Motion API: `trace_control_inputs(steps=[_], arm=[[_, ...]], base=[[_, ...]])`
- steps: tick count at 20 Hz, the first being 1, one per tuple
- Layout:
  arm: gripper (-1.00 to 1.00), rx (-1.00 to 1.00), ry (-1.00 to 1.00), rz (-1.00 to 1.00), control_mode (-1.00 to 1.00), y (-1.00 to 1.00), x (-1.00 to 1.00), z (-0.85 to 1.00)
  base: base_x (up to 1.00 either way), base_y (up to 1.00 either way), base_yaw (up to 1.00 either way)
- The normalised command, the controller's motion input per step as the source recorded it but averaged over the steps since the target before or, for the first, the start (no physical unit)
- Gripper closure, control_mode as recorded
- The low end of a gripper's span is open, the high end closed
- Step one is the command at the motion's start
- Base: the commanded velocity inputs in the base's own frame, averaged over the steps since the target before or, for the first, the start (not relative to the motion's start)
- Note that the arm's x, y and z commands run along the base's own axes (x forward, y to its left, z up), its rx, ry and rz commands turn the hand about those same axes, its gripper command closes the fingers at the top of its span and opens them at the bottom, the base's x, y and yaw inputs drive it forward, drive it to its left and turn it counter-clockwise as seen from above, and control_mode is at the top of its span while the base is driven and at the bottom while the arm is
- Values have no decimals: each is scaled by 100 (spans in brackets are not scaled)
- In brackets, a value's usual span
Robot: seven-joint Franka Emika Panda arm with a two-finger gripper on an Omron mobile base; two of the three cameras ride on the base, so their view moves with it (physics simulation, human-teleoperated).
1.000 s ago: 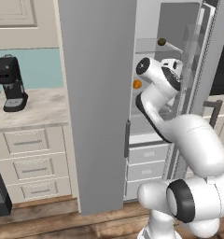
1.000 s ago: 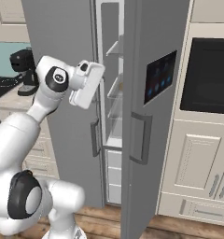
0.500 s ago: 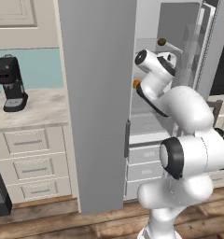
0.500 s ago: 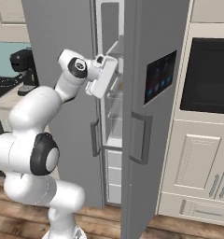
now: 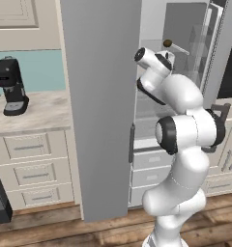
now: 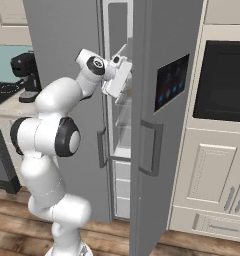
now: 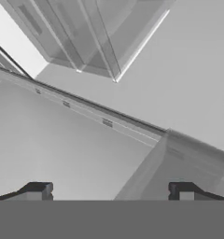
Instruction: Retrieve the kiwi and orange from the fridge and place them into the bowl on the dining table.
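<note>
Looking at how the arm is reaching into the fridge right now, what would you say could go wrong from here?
1. The arm reaches through the narrow gap between the fridge doors, so a wide swing might knock a door edge.
2. The kiwi sits high on a shelf above the wrist; the open claw faces bare shelf and wall, so it may close on nothing.
3. The kiwi lies near the shelf's front edge, so a nudge could roll it off.

Of the two grey doors of the fridge (image 6: 67, 60), only the right one is standing open, with a narrow gap between them. The arm is filling that gap, and glass shelves (image 7: 86, 37) are blocking the way ahead.
</note>
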Motion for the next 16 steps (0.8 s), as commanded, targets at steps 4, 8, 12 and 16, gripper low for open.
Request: trace_control_inputs(steps=[4,8,12,16], arm=[[-100,-1,7,-7,-100,-58,62,-23],[-100,-1,9,-15,-100,-83,24,-35],[-100,0,5,-28,-100,-100,-57,-29],[-100,0,-2,-25,-100,-93,-91,-9]], base=[[0,0,0],[0,0,0],[0,0,0],[0,0,0]])
